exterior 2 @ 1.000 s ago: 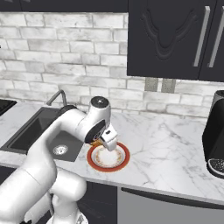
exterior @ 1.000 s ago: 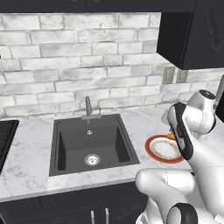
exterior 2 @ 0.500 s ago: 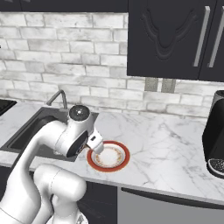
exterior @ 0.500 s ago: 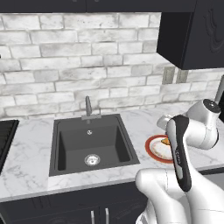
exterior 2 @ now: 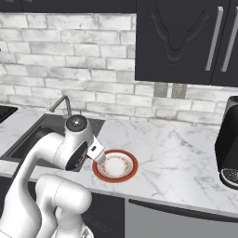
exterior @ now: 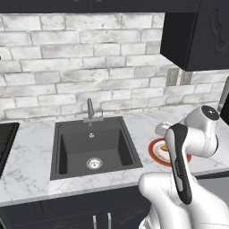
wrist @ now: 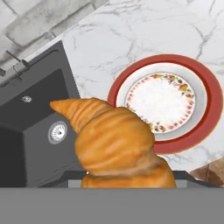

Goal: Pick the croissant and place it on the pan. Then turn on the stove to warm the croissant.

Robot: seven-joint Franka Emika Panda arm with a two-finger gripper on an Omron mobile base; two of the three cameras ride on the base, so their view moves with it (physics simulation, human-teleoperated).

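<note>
Croissant [wrist: 116, 144] held in the gripper [exterior 2: 98, 155], lifted above the counter [exterior 2: 186, 153] btwn sink [exterior: 91, 145] & red-rimmed plate [wrist: 209, 87]. No labels or writing readable anywhere.

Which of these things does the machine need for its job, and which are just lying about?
Needed: the golden-orange crescent croissant, held in the dark two-finger gripper; round red-rimmed plate.
Just lying about: black sink basin, silver faucet, black coffee machine.
</note>
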